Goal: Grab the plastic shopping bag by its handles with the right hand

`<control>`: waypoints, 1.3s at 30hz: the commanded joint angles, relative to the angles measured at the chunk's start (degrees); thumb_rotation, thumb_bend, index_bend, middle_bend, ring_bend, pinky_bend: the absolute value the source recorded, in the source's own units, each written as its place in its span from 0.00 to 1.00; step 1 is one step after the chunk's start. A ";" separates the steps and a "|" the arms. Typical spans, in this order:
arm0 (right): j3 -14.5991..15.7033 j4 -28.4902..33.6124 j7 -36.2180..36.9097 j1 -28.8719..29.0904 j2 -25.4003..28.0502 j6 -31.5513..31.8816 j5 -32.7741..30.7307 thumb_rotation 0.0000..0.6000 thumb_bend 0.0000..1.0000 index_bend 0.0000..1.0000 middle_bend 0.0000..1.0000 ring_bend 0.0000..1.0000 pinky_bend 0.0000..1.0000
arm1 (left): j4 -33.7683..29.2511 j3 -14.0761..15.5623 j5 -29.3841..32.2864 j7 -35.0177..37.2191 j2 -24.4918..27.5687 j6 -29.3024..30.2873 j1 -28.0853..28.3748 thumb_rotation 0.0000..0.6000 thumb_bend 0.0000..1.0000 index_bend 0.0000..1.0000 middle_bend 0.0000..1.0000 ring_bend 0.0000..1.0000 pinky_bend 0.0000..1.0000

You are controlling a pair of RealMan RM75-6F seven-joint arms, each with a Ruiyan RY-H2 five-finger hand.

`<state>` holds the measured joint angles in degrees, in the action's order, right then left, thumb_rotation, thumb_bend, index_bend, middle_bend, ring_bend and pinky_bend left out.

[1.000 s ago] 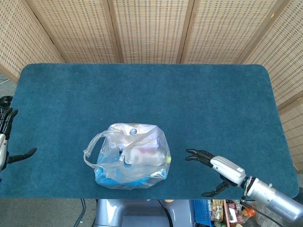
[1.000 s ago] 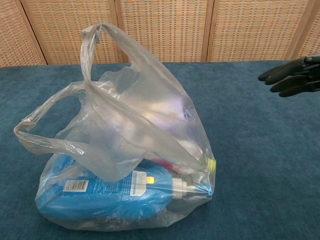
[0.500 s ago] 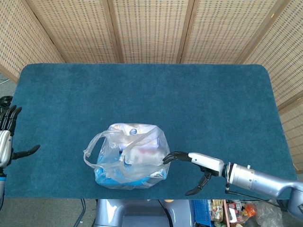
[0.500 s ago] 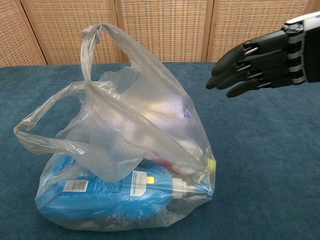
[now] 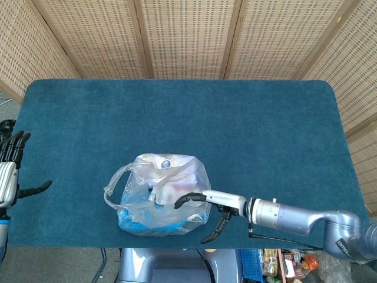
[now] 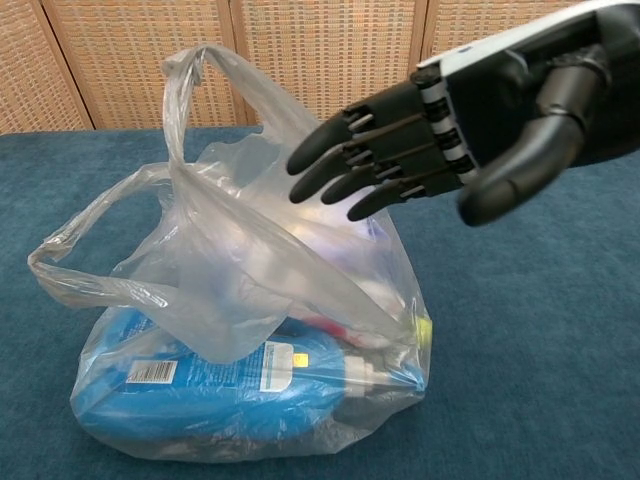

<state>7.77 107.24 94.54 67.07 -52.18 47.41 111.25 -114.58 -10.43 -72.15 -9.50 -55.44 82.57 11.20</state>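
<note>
A clear plastic shopping bag (image 5: 162, 194) (image 6: 250, 340) full of goods sits near the front edge of the blue table (image 5: 177, 112). One handle (image 6: 215, 90) stands upright, the other handle (image 6: 80, 260) (image 5: 115, 186) loops out to the left. My right hand (image 5: 206, 206) (image 6: 440, 130) hovers open above the bag's right side, fingers stretched toward the upright handle, holding nothing. At the table's left edge my left hand (image 5: 9, 171) stays open, well away from the bag.
A blue bottle (image 6: 210, 385) and other groceries fill the bag. Wicker screens (image 5: 188, 35) stand behind the table. The blue cloth stretches bare behind and to the right of the bag.
My right hand has swept left from the table's right front to over the bag's right side, staying open. The bag and left hand have hardly moved.
</note>
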 commanded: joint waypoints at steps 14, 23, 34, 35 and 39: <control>-5.94 1.33 3.70 8.12 -5.91 -9.34 -13.61 1.00 0.00 0.17 0.14 0.00 0.00 | 0.94 -0.33 0.57 2.13 0.65 -0.55 0.24 1.00 0.06 0.00 0.00 0.00 0.00; -7.82 1.81 5.03 7.57 -5.88 -7.61 -15.62 1.00 0.00 0.17 0.14 0.00 0.00 | 1.26 -0.47 0.97 2.80 0.87 -0.73 0.32 1.00 0.06 0.00 0.00 0.00 0.00; -7.32 -0.99 21.85 7.27 -8.17 -2.35 -11.92 1.00 0.00 0.16 0.21 0.07 0.06 | 1.16 -0.30 0.83 2.63 0.78 -0.75 0.44 1.00 0.06 0.00 0.00 0.00 0.00; -7.28 -1.67 23.35 7.36 -8.30 -1.93 -11.75 1.00 0.00 0.16 0.22 0.10 0.10 | 1.18 -0.30 0.86 2.64 0.79 -0.77 0.45 1.00 0.06 0.00 0.00 0.00 0.00; -7.23 -3.79 29.15 8.32 -8.54 -1.20 -11.44 1.00 0.00 0.16 0.27 0.19 0.17 | 1.33 -0.35 1.09 2.81 0.82 -0.83 0.49 1.00 0.06 0.00 0.00 0.00 0.00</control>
<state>0.43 105.15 120.50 74.76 -60.28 45.11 99.12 -113.27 -10.76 -71.11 -6.73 -54.63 81.76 11.68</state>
